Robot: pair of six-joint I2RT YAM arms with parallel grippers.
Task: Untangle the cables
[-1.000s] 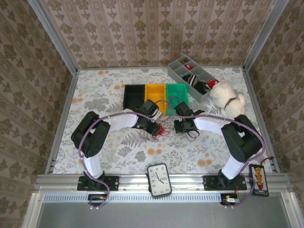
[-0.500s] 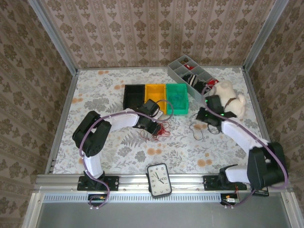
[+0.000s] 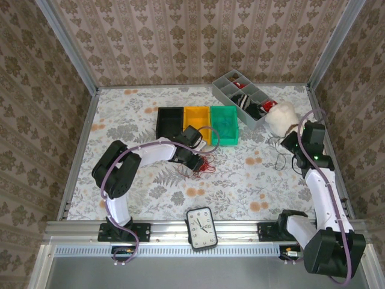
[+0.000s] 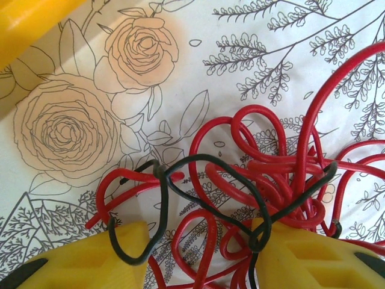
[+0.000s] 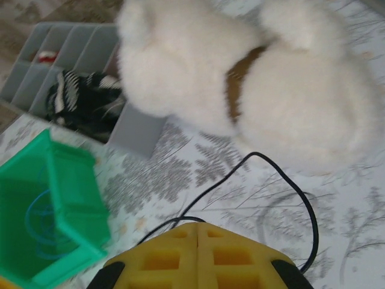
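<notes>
A floral-printed counter (image 3: 144, 180) sits inside patterned wallpaper walls. Near its middle the left gripper (image 4: 201, 256) stands about half open astride the red cable (image 4: 283, 180), a loopy bunch with a black strand (image 4: 204, 158) threaded through it and hooked round one finger. It squeezes nothing and is probably there to anchor the knot. Off to the right, beside the plush dog (image 5: 240, 78), the right gripper (image 5: 197, 238) is clamped fully on a separate black cable (image 5: 260, 154), apparently to carry it clear. The green bin (image 5: 66, 180) holds a blue cable (image 5: 36, 223). The grey divided tray (image 5: 78, 48) holds a striped bundle (image 5: 72, 102) and a small red item (image 5: 45, 57).
</notes>
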